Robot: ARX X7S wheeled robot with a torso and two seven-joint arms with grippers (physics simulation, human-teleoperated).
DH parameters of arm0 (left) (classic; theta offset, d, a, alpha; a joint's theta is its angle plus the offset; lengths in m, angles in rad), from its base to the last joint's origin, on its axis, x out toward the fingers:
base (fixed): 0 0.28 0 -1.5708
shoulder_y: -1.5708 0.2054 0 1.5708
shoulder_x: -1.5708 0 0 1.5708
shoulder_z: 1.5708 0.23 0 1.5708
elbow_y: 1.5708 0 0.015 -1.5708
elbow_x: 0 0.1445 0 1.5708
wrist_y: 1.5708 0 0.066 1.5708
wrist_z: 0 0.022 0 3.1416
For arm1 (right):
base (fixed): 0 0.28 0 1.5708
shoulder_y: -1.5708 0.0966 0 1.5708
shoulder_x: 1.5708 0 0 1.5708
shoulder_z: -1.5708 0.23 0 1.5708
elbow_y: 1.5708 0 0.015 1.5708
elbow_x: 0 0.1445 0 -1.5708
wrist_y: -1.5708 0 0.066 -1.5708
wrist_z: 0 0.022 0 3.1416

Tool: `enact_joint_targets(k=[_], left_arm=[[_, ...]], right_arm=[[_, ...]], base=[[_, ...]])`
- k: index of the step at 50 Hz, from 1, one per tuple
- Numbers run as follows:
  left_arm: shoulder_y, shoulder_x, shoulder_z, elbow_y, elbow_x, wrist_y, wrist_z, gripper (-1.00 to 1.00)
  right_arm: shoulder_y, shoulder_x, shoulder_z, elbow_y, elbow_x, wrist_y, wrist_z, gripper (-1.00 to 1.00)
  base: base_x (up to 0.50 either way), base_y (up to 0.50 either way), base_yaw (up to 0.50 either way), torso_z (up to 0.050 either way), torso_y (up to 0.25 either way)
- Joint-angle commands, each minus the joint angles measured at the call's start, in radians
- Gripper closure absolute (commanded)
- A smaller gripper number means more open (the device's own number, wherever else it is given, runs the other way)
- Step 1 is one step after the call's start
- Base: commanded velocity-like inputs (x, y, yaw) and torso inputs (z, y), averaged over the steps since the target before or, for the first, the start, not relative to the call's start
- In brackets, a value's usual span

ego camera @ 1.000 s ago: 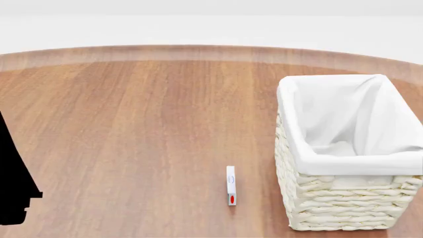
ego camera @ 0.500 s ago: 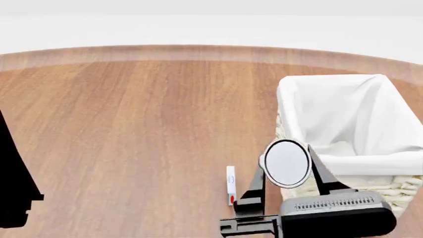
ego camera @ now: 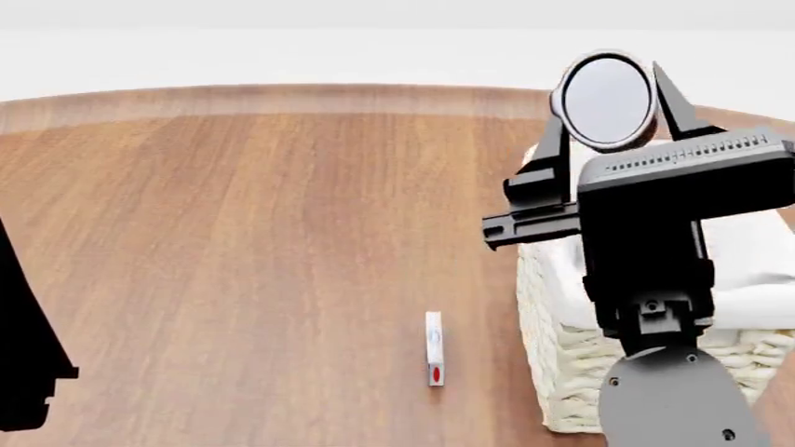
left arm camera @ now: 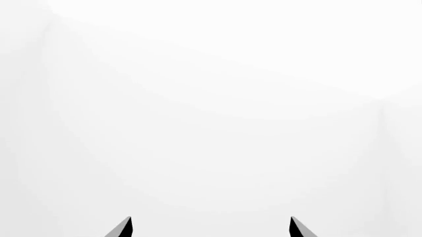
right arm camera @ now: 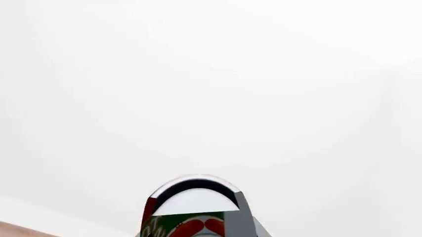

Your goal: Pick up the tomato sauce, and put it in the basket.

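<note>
The tomato sauce [ego camera: 605, 101] shows its white top with a dark rim in the head view, held high between the fingers of my right gripper [ego camera: 606, 104]. In the right wrist view its red label, green band and tomatoes [right arm camera: 191, 222] sit between the jaws, with a grey finger [right arm camera: 241, 219] against its side. The cream wicker basket [ego camera: 561, 358] with white cloth lining stands at the right, largely hidden behind my right arm. The can appears above the basket's far left corner. My left gripper [left arm camera: 209, 229] is open on nothing, facing white background.
A small white upright piece with a red spot [ego camera: 434, 348] stands on the wooden table [ego camera: 249, 242], left of the basket. My left arm [ego camera: 25, 354] is a black shape at the left edge. The table's curved far edge [ego camera: 311, 98] runs across the back.
My right arm came into the head view from below and rose with the can, from in front of the basket's near side up to above its far left corner. The left arm stayed put.
</note>
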Motion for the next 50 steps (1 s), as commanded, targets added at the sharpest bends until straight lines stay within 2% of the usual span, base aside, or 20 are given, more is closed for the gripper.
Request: enact_joint_targets(k=[1,8,16,23,30,44,50], left_arm=[[0.002,-0.007,0.001,0.011,0.002,-0.003,-0.006,-1.00],[0.001,-0.013,0.004,0.020,-0.008,-0.004,-0.004,-1.00],[0.012,-0.015,0.001,0.010,-0.006,0.009,-0.002,-1.00],[0.012,-0.020,0.005,0.015,-0.003,0.003,-0.006,-1.00],[0.014,-0.026,0.003,0.024,-0.007,-0.003,-0.012,-1.00],[0.019,-0.024,0.009,0.009,0.000,0.011,-0.011,-1.00],[0.023,-0.024,0.010,0.009,-0.001,0.015,-0.012,-1.00]], right_arm=[[0.188,0.008,0.024,0.240,-0.037,-0.059,-0.064,1.00],[0.291,-0.014,0.018,0.425,-0.033,-0.101,-0.106,1.00],[0.328,-0.056,0.042,0.587,0.021,-0.151,-0.146,1.00],[0.471,-0.116,0.086,0.938,0.113,-0.173,-0.266,1.00],[0.542,-0.146,0.120,1.157,0.141,-0.174,-0.274,1.00],[0.574,-0.139,0.132,1.185,0.157,-0.058,-0.237,1.00],[0.563,-0.141,0.121,1.185,0.165,-0.025,-0.277,1.00]], base=[[0.00,0.00,0.00,0.000,0.000],[0.00,0.00,0.00,0.000,0.000],[0.00,0.00,0.00,0.000,0.000],[0.00,0.00,0.00,0.000,0.000],[0.00,0.00,0.00,0.000,0.000],[0.00,0.00,0.00,0.000,0.000],[0.00,0.00,0.00,0.000,0.000]])
